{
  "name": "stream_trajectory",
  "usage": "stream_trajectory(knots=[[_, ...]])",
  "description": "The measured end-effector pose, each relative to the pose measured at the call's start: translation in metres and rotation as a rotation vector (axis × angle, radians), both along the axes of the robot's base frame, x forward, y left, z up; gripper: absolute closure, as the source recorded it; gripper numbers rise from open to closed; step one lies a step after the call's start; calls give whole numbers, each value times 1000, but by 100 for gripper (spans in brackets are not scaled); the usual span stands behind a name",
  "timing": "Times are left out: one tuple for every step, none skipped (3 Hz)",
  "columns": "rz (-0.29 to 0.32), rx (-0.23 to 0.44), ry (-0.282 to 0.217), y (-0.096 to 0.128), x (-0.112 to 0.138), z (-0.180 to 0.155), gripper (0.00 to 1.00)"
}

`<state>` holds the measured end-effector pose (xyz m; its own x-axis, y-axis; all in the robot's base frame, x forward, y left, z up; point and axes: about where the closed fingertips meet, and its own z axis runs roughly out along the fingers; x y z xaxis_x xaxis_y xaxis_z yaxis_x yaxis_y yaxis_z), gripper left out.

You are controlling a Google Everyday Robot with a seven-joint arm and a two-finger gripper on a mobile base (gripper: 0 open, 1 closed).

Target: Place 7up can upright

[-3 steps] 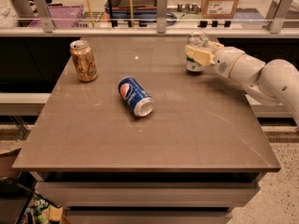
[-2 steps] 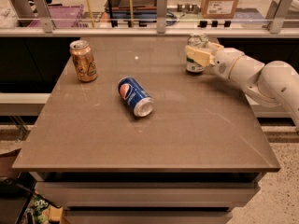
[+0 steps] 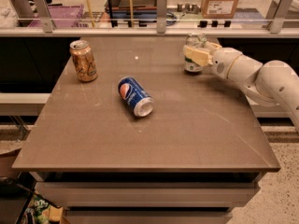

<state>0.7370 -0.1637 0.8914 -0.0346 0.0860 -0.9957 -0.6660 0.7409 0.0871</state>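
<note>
Pale aluminium, white and green, is what you should look for at the far right of the worktop (image 3: 187, 139): the 7up can (image 3: 193, 67) stands upright there, its silver top showing above the pincer (image 3: 195, 51) and its base seemingly down on the surface. The pincer is opening round the can's middle, one cream finger lying across the near face and the other just visible behind, with the white arm (image 3: 254, 73) reaching in from the right edge. Compare this with the two views from the last second and you will find almost nothing has shifted: can, pincer and arm sit in the same place, at the same tilt. You may read that stillness as the end of the setting-down, with the can at rest and the grip now being let go. That means the upright part of the job looks done, and what is left is the rest of the release. As you open the fingers, do it without dragging sideways, since a light can standing on a narrow base will topple at a nudge. The blue Pepsi can (image 3: 135, 96) lies on its side near the middle, and the gold can (image 3: 83, 60) stands at the far left; both are well apart from the pincer and need no attention.
</note>
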Motion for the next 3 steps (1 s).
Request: stream_trajectory(knots=[[4,0,0,3,0,0,13],[9,1,0,6,0,1,0],[9,1,0,6,0,1,0]])
